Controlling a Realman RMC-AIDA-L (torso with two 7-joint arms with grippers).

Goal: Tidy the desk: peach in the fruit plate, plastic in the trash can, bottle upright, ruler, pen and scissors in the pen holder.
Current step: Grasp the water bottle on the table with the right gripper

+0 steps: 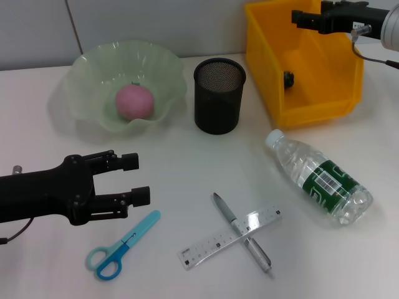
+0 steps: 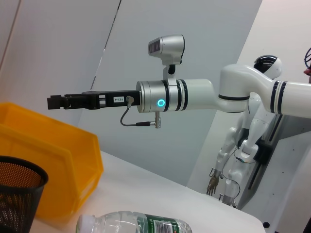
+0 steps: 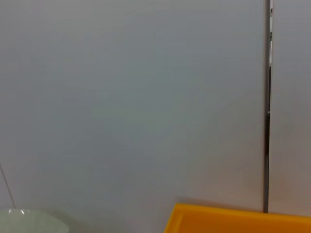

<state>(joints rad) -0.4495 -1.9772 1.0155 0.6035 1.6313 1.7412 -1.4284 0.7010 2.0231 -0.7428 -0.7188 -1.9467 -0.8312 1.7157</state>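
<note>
The left gripper (image 1: 136, 179) hovered low with jaws spread and nothing between them; bare table lay ahead of them. The scissors (image 1: 120, 246) lay just below the jaws. The pen (image 1: 242, 232) and ruler (image 1: 229, 237) lay crossed beyond. The peach (image 1: 134, 102) sat in the fruit plate (image 1: 163, 68). The bottle (image 1: 318, 176) lay on its side. The right gripper (image 1: 298, 17) hung above the yellow bin (image 1: 265, 75); I cannot tell its jaws.

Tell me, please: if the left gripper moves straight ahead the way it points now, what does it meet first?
The left gripper, open, points across the table toward the lying bottle. Probably nothing before it; the pen and ruler lie nearer the robot than that line.
</note>
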